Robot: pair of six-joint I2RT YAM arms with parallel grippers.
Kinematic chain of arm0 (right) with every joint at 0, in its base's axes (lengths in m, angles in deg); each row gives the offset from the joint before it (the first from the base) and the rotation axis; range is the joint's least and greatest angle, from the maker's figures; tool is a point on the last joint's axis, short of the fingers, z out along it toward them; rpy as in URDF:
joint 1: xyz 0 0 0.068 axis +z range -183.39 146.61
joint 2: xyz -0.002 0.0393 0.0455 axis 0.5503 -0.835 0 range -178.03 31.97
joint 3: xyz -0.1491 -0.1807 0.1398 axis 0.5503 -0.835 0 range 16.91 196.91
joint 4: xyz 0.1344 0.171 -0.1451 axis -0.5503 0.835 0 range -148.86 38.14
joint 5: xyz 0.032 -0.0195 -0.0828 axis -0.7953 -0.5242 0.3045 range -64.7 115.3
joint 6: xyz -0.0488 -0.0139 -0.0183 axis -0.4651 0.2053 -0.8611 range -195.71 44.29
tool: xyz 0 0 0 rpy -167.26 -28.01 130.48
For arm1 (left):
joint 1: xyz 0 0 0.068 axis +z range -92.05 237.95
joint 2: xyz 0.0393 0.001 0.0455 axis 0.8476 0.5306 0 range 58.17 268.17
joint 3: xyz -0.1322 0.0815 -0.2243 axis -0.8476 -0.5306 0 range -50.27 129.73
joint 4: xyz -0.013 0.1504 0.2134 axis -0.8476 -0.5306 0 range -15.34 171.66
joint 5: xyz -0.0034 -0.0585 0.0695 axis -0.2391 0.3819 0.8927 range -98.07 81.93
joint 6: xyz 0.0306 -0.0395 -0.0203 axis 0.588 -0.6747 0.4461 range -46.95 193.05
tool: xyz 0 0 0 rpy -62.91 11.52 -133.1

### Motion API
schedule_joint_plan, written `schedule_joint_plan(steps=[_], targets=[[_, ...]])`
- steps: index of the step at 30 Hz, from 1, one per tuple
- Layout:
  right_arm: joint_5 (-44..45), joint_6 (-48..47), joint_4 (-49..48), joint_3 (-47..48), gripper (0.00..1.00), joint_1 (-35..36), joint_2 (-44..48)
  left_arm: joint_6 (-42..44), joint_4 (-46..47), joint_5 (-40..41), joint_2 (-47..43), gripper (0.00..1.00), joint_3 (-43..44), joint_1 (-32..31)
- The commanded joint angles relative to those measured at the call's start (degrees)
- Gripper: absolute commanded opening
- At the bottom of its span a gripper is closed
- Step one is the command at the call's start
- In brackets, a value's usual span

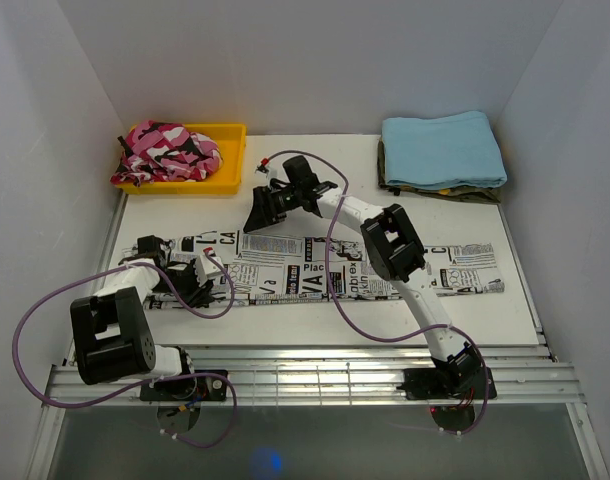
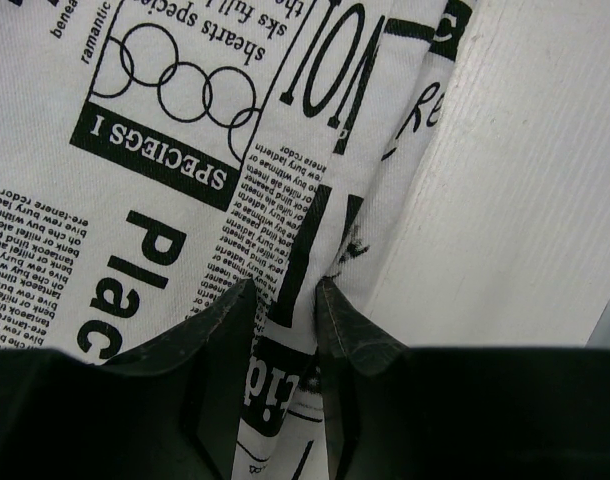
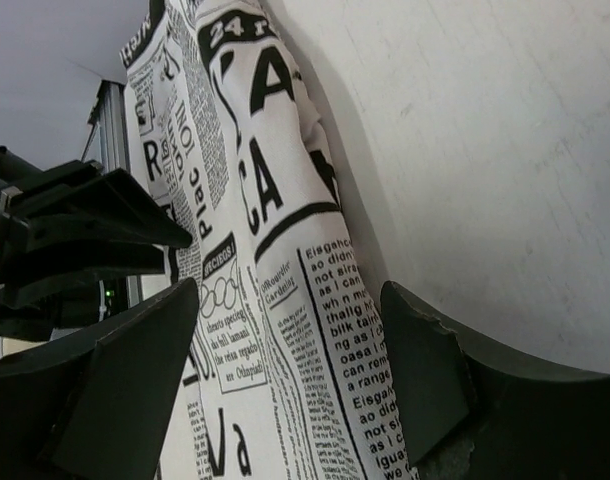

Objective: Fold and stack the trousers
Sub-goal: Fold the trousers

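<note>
Legibly, trousers, "SPECIEGS I", "Plac"

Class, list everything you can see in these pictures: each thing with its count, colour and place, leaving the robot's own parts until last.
trousers: one pair, white with black newspaper print, spread flat across the table's middle
table: one, white, under everything
tray: one, yellow, far left corner
camouflage garment: one, pink, heaped in the tray
folded cloth: one, light blue, far right, on a darker garment
cables: two, purple, along the arms
left arm, right arm: black and white, near edge
left jaws: black, part open over a trousers fold
right jaws: black, open at the trousers' far edge
</note>
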Motion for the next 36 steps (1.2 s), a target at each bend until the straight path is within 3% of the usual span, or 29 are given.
schedule_joint_plan(steps=[1, 6, 10, 13, 18, 25, 31, 36], targets=[[-3.1, -4.0, 3.3, -0.2, 0.78, -0.3, 0.0, 1.1, 0.5, 8.3, 3.6, 0.42, -4.5, -0.4], [-3.9, -6.3, 5.5, -1.3, 0.71, -1.1, 0.6, 0.8, 0.4, 8.0, 3.5, 0.41, -4.0, -0.4], [-6.6, -4.3, 6.3, -0.5, 0.5, -2.0, -0.4, 0.9, 0.3, 7.9, 3.2, 0.41, -4.1, -0.4], [-9.5, -1.7, 4.4, -0.8, 0.44, -2.6, 0.1, 1.1, 0.3, 7.9, 3.4, 0.41, -4.5, -0.4], [-11.6, 2.1, -2.4, -5.5, 0.46, -2.8, 3.8, 0.6, 0.6, 7.6, 3.5, 0.41, -4.6, -0.4], [-14.2, 8.2, -4.7, -4.1, 0.5, -2.0, 0.6, 0.7, 0.6, 7.8, 3.5, 0.41, -4.6, -0.4], [-16.1, 15.2, -11.9, -5.9, 0.46, -1.7, 0.6, 0.6, 0.7, 8.0, 3.6, 0.41, -4.5, -0.4], [-16.4, 16.3, -11.0, -4.8, 0.48, -1.3, 0.4, 0.9, 0.6, 7.6, 3.8, 0.4, -4.6, -0.4]])
